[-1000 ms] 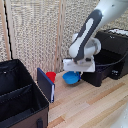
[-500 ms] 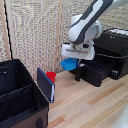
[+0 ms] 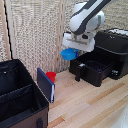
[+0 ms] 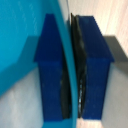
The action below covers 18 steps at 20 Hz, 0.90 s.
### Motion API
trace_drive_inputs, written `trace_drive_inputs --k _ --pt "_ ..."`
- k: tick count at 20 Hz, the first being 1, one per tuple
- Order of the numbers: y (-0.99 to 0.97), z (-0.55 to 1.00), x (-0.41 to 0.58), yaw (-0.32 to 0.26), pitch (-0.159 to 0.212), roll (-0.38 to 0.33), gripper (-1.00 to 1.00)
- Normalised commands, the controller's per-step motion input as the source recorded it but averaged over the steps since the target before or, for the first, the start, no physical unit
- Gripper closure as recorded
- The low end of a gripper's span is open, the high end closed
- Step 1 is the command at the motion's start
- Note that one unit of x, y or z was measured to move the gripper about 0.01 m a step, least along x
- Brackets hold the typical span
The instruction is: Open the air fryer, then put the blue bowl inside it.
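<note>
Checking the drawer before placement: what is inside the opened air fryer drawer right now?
The air fryer drawer is pulled out and its visible interior looks dark and bare. The blue bowl hangs in the gripper, raised beside the drawer toward the exterior view's left. The drawer's near inner wall hides part of the floor.

The gripper [image 3: 75,48] holds the blue bowl [image 3: 68,53] in the air, above the air fryer's [image 3: 111,52] open drawer's handle [image 3: 78,71] end.

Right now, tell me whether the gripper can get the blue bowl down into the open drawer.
Probably yes. The gripper holds the blue bowl above the table, just off the air fryer, whose drawer is pulled out, and nothing visible lies between them.
</note>
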Motion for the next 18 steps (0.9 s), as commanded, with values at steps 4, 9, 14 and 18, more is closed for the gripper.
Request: trace_drive_inputs --k 4,9,14,18 --pt "-0.66 0.4 0.183 -0.084 -0.103 0.128 1.0" --pt "-0.73 0.21 0.033 -0.08 -0.039 0.136 1.0" --pt "-0.79 0.02 0.0 -0.077 -0.002 0.118 1.0" --pt "-0.73 -0.06 0.117 -0.102 0.0 0.098 1.0"
